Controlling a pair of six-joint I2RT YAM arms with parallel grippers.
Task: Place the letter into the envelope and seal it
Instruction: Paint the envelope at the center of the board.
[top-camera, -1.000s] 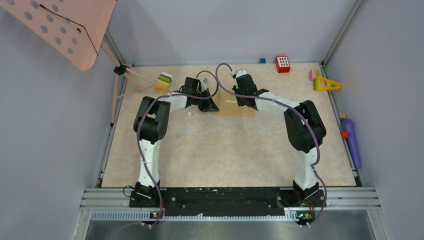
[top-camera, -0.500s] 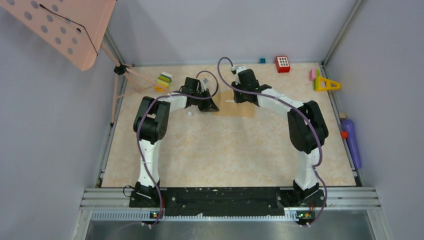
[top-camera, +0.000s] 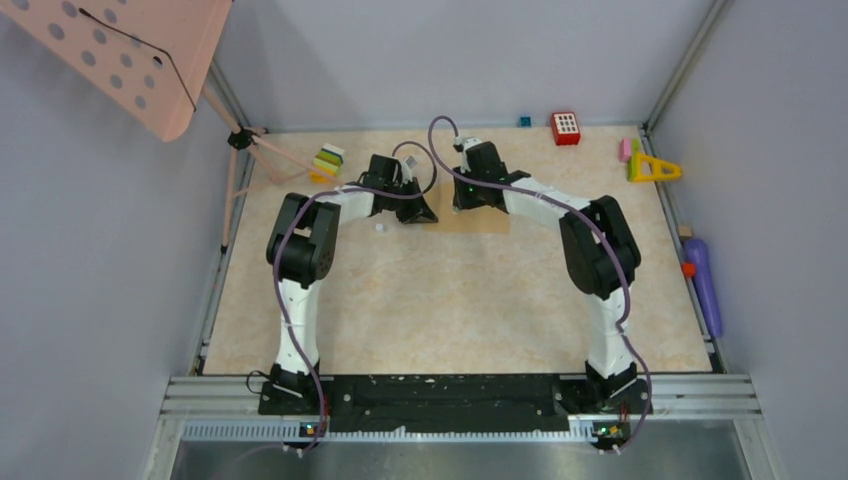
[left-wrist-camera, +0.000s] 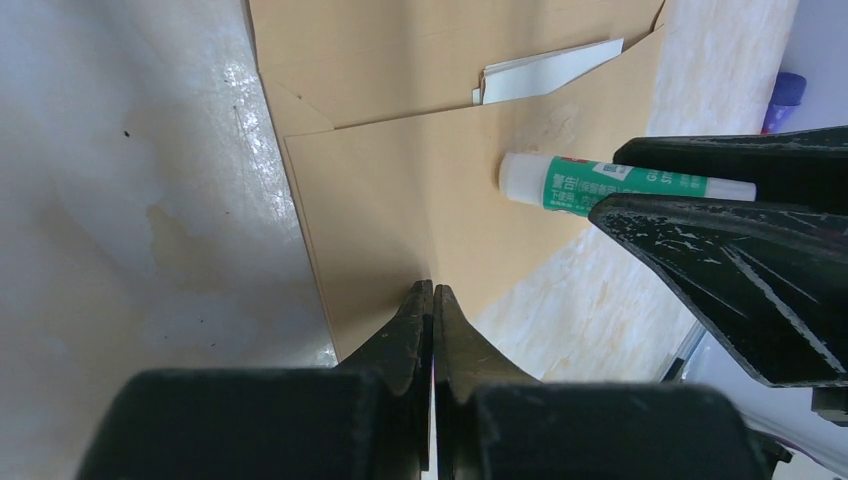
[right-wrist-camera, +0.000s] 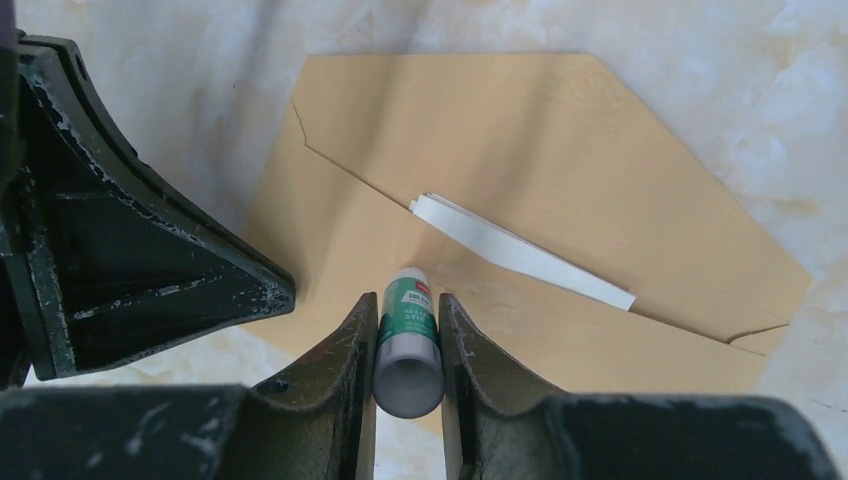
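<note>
Now your right fingers (top-camera: 465, 192), grasping the glue stick (right-wrist-camera: 407, 330), are sliding toward 9 o'clock over the envelope (right-wrist-camera: 560, 170) at 12 o'clock; clenched left fingers (left-wrist-camera: 420, 325) are pinning it for gluing.

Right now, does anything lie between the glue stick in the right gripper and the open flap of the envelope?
Yes, partly: the letter sticks out of the pocket mouth, just beyond the glue stick and before the envelope flap.
</note>
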